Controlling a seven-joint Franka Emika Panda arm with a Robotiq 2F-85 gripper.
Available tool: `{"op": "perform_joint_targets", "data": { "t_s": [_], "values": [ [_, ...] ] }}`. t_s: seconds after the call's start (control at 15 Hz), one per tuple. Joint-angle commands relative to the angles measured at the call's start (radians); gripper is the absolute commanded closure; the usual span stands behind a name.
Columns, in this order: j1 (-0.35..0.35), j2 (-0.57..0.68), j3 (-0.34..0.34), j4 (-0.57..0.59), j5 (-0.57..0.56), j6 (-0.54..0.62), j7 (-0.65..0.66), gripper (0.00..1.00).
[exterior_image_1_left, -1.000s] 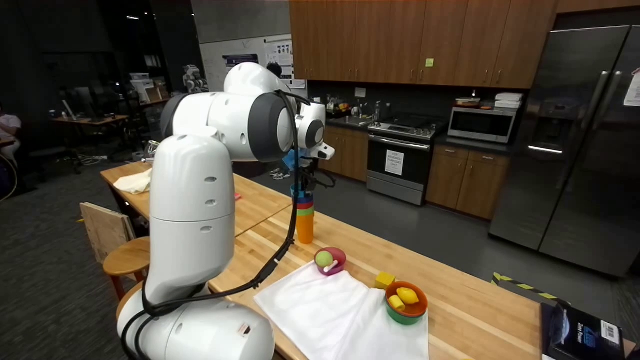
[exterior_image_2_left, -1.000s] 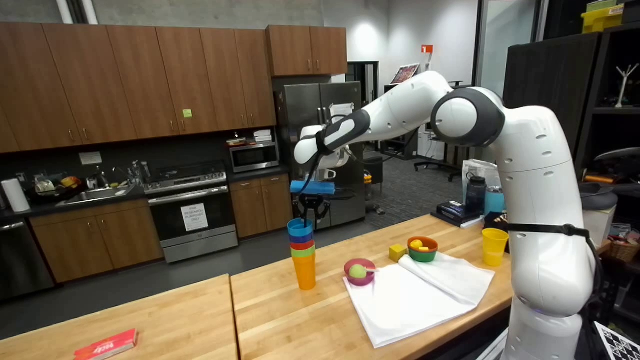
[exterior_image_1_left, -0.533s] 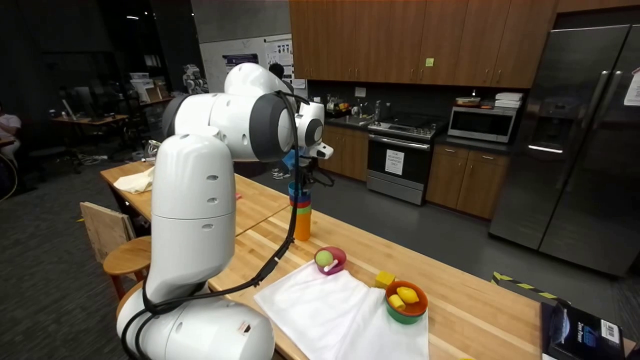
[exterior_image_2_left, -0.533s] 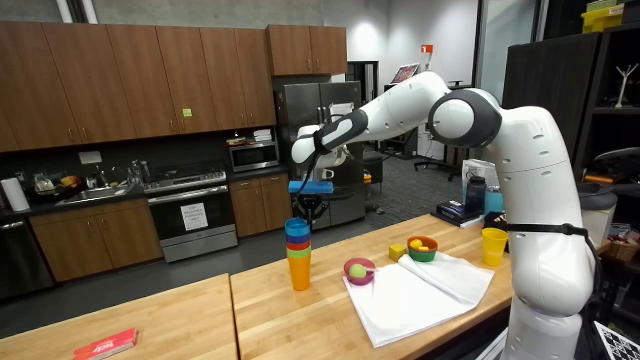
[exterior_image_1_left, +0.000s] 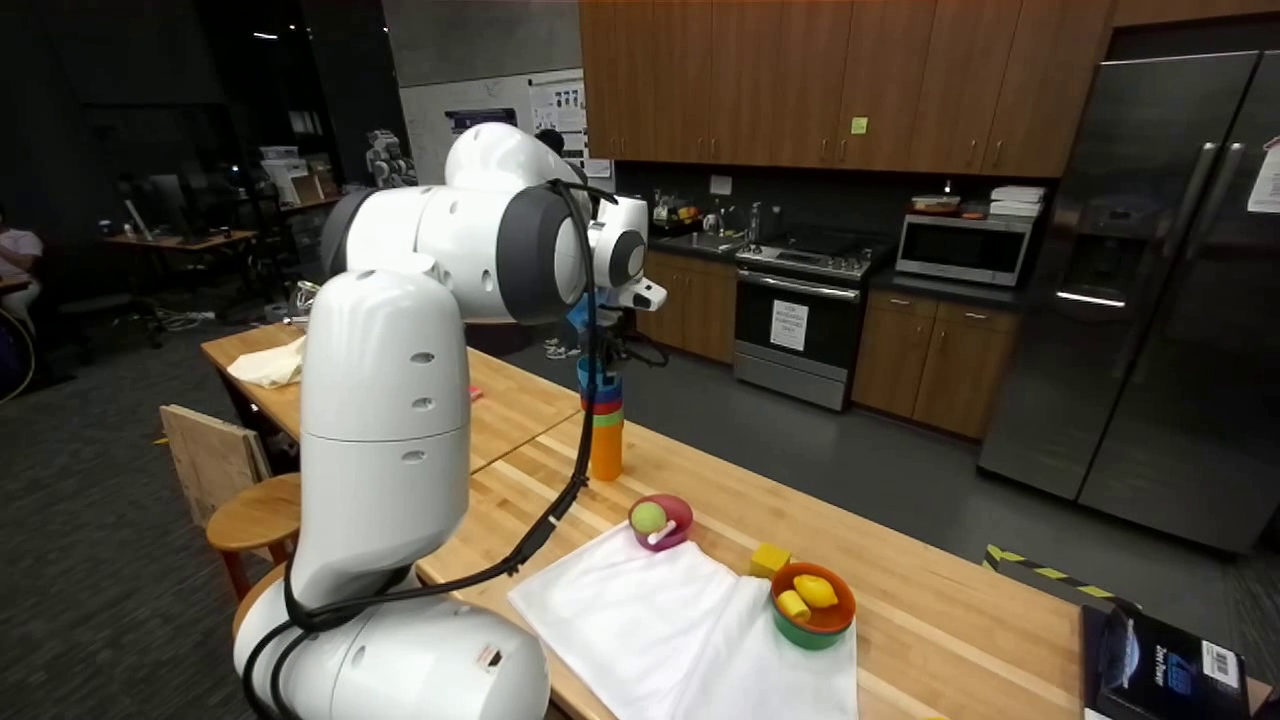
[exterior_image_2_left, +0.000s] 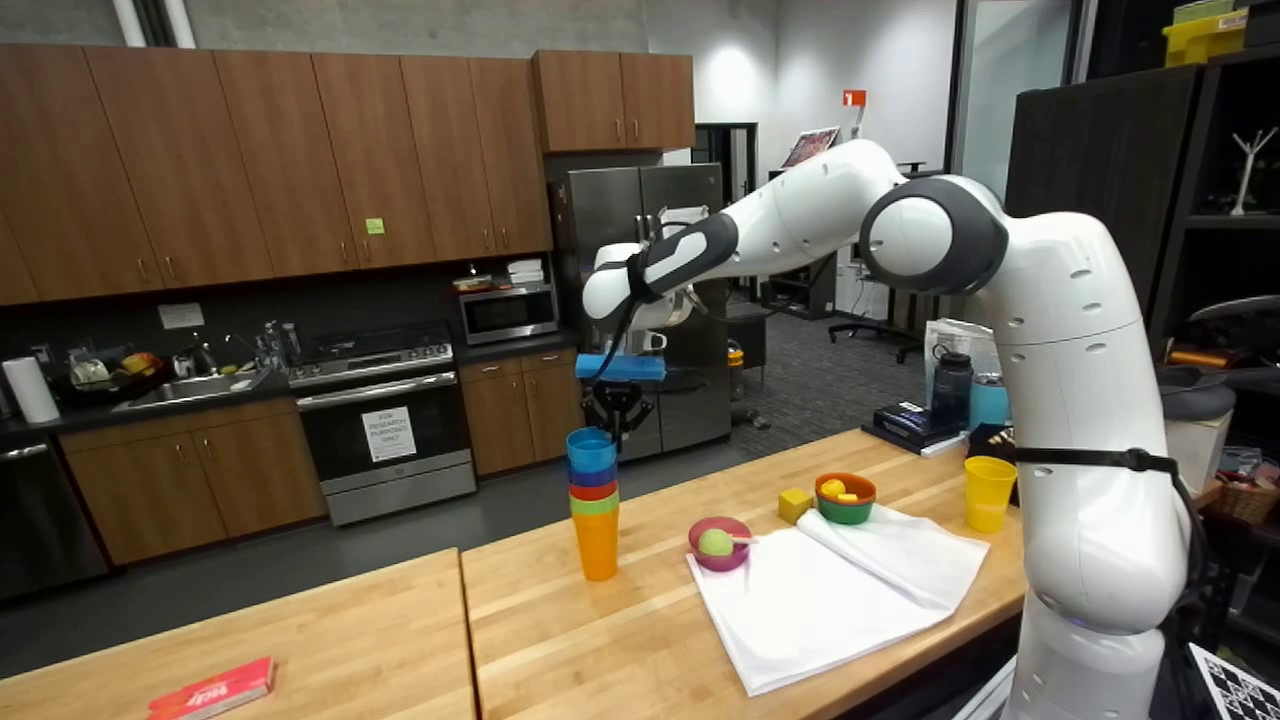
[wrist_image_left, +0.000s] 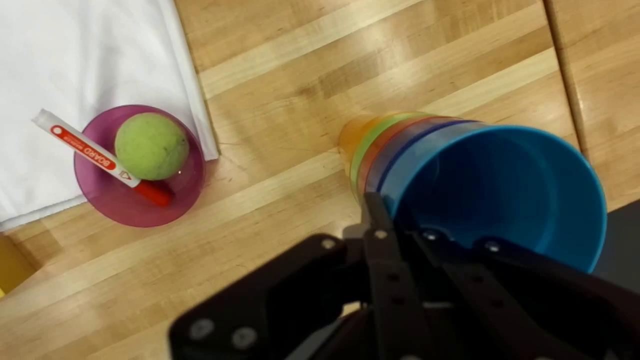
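gripper closed on the rim of stacked cups

in an exterior view, a red box lies far left of the cloth, on another table. closer on the cloth's left, apart from it, the stacked cups are nearly upright, an orange cup lowest, a blue cup on top. one jaw is inside the blue wall, one outside; whether the base touches the table i cannot tell. a pink bowl overlaps the cloth's left corner, holding a green ball and a marker. past the cloth's far edge is a yellow cube, then, at that edge, an orange bowl nested in a green bowl. past the right corner stands a yellow cup.
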Motion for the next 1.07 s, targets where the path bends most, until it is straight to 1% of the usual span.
{"op": "perform_joint_targets", "data": {
  "t_s": [0.0, 0.13, 0.27, 0.47, 1.0],
  "values": [
    [0.003, -0.052, -0.004, -0.009, 0.01, -0.018, -0.002, 0.99],
    [0.006, -0.067, -0.008, -0.01, -0.013, -0.039, 0.012, 0.99],
    [0.001, -0.088, -0.006, -0.01, -0.005, -0.065, 0.006, 0.99],
    [-0.006, -0.141, -0.01, -0.03, -0.006, -0.072, 0.011, 0.99],
    [-0.04, -0.354, -0.009, -0.175, -0.003, 0.075, 0.049, 0.99]
  ]
}}
